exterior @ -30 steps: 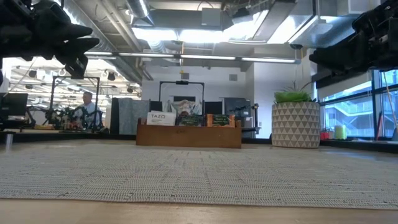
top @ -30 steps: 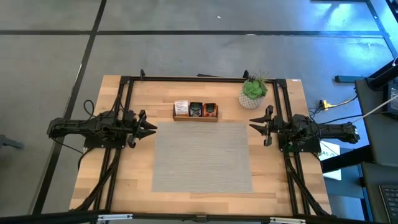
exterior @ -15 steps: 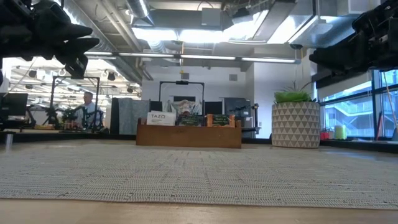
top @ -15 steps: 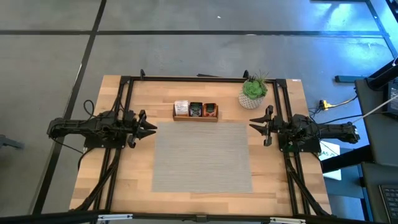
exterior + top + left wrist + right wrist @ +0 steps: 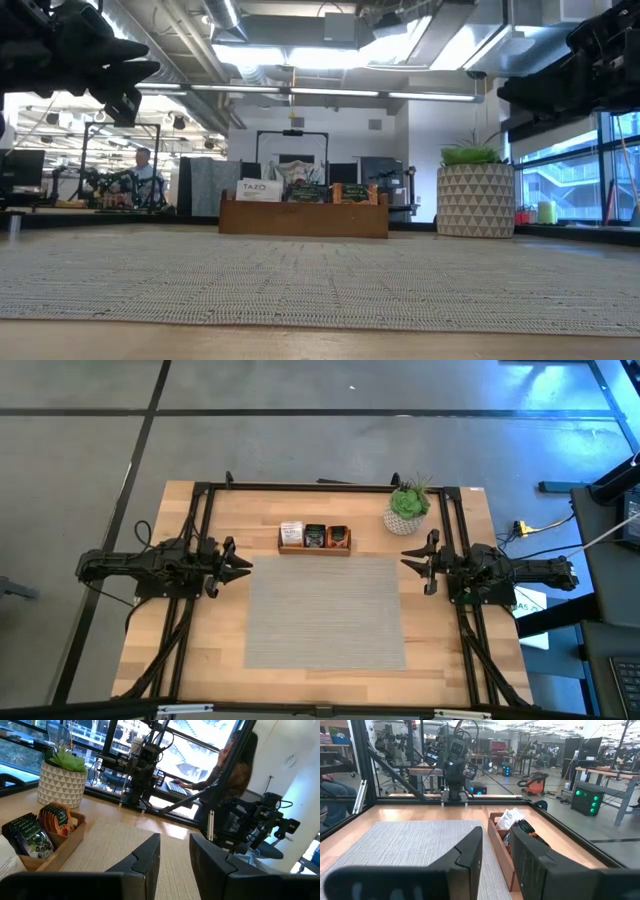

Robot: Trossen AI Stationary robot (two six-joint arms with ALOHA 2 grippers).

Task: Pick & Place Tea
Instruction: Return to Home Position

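Nothing on the tabletop (image 5: 200, 650) has moved since the earlier frame: both arms sit where they did, and the tray (image 5: 314, 550) and its load are unchanged.

The task looks finished as far as sorting goes. All the tea sachets (image 5: 314, 535) in view stand in the wooden tray, which sits at the middle of the tabletop's far edge, just past the far edge of the grey mat (image 5: 325, 615). White sachets (image 5: 291, 531) fill the left compartment, dark sachets (image 5: 315, 535) the middle one and orange sachets (image 5: 338, 537) the right one. No loose sachet shows on the mat or on the bare wood around it. By my reading, all that is left is for the arms to settle at rest, and they appear to be there already.

The left arm (image 5: 150, 568) lies along the tabletop's left edge and the right arm (image 5: 510, 572) along its right edge, both pointing in toward the mat. The left jaws are parted and hold nothing; the right jaws are likewise parted and empty. The low view shows both raised well above the mat.

The tray lies well apart from both sets of jaws, farther toward the far edge and roughly between them. A potted plant (image 5: 405, 510) stands near the far right corner, between the tray and the right arm.
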